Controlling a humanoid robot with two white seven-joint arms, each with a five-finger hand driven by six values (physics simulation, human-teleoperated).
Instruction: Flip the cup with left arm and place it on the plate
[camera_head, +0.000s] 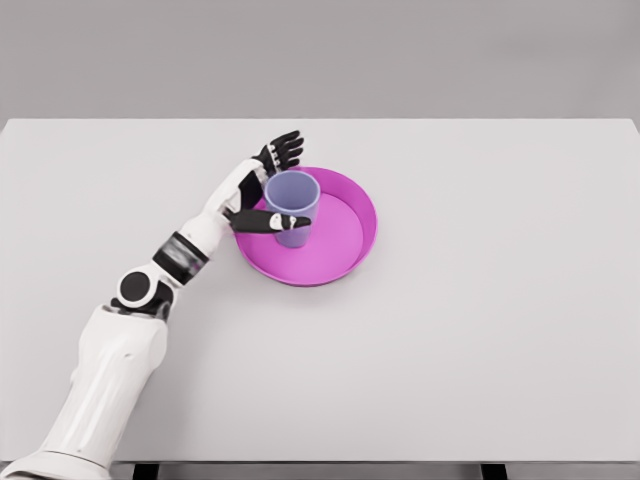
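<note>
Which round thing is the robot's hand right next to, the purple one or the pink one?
The purple cup. It stands upright on the pink plate, and the left hand has its thumb across the cup's front, its fingers spread behind.

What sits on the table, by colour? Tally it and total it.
Lavender: 1, the cup, upright on the plate
Magenta: 1, the plate
Total: 2
The left hand is beside the cup, fingers spread.
</note>
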